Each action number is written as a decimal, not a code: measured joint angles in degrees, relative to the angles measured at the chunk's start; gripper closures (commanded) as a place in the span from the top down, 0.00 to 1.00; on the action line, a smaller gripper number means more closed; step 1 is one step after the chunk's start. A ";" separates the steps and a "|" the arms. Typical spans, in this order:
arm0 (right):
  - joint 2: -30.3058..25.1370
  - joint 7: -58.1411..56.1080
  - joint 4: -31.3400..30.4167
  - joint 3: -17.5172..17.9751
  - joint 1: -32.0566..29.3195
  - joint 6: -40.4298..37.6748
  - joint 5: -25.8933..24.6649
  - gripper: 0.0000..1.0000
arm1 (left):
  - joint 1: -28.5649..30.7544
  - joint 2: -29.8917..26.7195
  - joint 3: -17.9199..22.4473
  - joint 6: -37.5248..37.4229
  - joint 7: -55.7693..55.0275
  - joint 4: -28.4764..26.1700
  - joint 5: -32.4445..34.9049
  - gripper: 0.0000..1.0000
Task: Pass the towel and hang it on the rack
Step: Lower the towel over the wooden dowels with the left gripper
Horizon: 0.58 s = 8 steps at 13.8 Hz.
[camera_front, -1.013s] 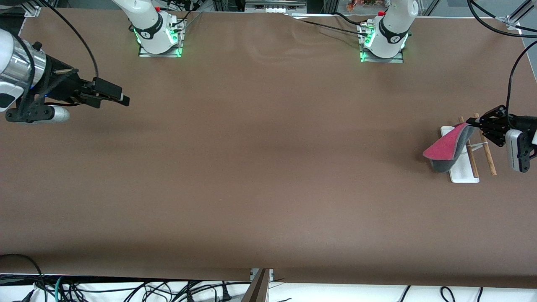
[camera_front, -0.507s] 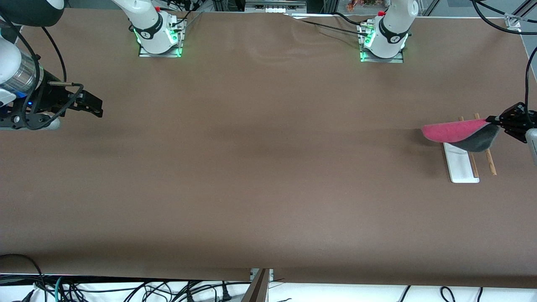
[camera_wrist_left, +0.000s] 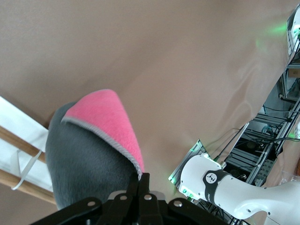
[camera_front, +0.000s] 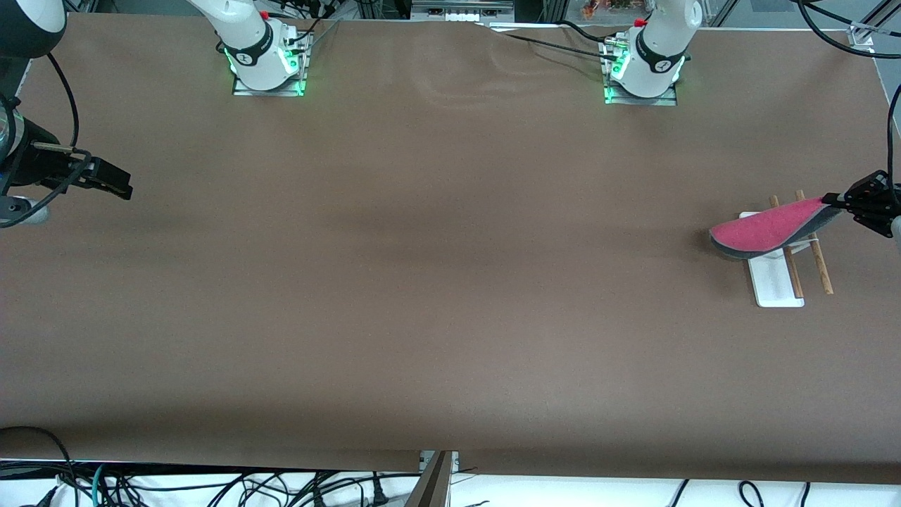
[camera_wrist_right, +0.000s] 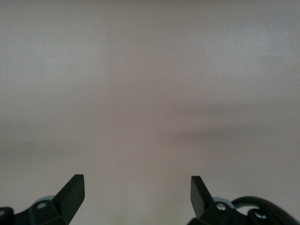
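Towel held over rack; right arm idle

We find the rack [camera_front: 776,282] at the table's left-arm end, the towel [camera_front: 769,227] aloft above it, pink face up, one corner pinched in the left gripper [camera_front: 838,200] at its 2 o'clock; the right gripper [camera_front: 118,186], jaws apart, waits over the right arm's end
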 measured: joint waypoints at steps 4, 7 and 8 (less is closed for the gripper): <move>0.00 -0.30 0.00 0.16 0.10 0.00 0.00 1.00 | 4.15 1.26 0.29 -0.02 0.00 -0.36 0.02 0.00; 0.00 -4.05 0.00 0.08 0.06 0.00 0.00 1.00 | 7.20 2.75 0.37 0.87 0.35 -1.03 1.18 0.00; 0.00 -4.47 0.00 0.12 0.10 0.00 0.00 1.00 | 8.03 3.12 0.37 2.19 0.82 -1.04 1.90 0.00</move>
